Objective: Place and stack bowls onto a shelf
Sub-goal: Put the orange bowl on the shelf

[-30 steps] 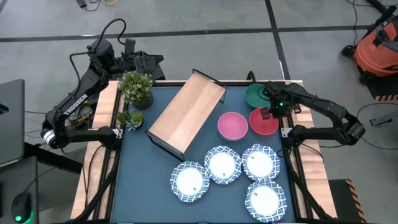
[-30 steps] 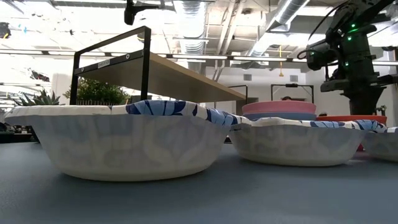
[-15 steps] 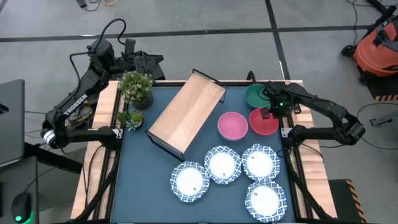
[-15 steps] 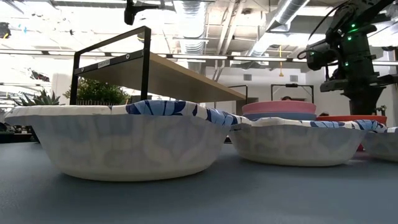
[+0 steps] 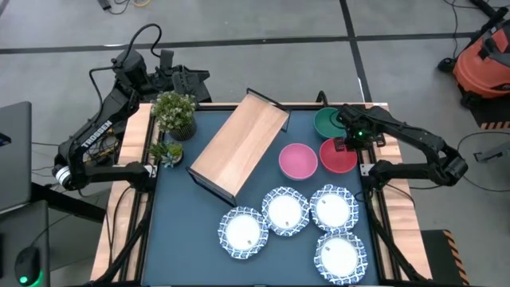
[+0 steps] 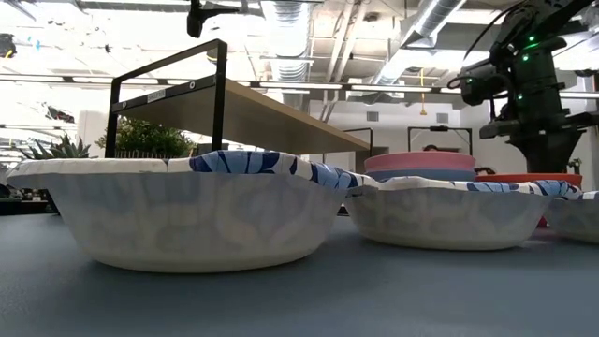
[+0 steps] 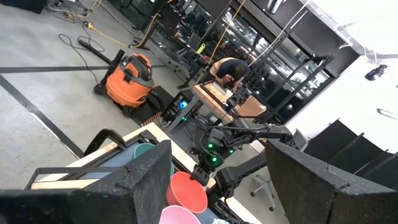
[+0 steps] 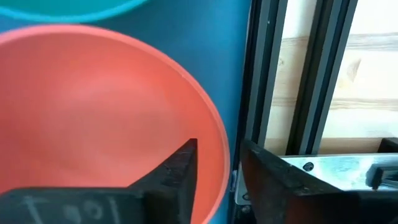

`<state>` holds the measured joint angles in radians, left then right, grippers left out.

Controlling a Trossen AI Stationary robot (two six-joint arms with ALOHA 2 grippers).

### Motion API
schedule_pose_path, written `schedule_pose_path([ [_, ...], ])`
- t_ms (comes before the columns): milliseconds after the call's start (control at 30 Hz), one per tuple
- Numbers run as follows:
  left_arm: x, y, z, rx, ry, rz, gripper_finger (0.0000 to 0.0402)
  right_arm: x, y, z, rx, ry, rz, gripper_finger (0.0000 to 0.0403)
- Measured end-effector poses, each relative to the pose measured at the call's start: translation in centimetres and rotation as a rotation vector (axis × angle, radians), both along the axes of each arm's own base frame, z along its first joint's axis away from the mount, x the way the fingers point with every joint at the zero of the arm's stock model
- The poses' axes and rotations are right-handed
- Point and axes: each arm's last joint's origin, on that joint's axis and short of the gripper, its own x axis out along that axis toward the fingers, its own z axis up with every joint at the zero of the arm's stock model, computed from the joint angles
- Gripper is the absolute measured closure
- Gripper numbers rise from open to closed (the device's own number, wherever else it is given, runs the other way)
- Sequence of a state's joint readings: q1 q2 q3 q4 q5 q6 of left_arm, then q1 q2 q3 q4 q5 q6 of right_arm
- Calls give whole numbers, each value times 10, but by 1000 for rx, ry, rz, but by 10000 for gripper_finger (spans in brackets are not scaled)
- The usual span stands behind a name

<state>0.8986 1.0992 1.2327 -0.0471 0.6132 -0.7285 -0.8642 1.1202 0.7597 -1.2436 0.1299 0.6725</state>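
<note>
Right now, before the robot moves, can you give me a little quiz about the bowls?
1. True or false: a bowl already sits on the shelf.
2. How many white bowls with blue rims can you count?
3. Fill in: the right gripper has one finger inside and one outside the rim of the ___ bowl.

Key:
1. False, the shelf is bare.
2. Four.
3. Red: it is the red bowl.

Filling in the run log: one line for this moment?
right gripper: open, astride red bowl rim | left gripper: open, parked off-table | shelf: no bowls
</note>
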Motion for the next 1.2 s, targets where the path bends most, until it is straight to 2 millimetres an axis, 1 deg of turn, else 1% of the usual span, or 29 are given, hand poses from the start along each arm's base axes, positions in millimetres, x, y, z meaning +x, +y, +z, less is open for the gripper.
schedule_pose_path([
  [67, 0, 0, 0, 2, 1, 0, 159, 0, -1, 0, -11, -2, -24, 235],
  [167, 0, 0, 0, 10, 3, 1, 159, 0, -1, 0, -28, 11, -76, 229],
  [333, 0, 0, 0, 17, 5, 1, 159, 0, -1, 0, -40, 10, -133, 235],
  [633, 0, 0, 0, 18, 6, -6, 159, 2, 4, 0, -26, 13, -156, 241],
  [833, 0, 0, 0, 19, 6, -9, 159, 5, 12, 0, -10, 39, -190, 241],
  [1200, 0, 0, 0, 18, 5, -8, 159, 20, 32, 1, -18, 26, -320, 241],
])
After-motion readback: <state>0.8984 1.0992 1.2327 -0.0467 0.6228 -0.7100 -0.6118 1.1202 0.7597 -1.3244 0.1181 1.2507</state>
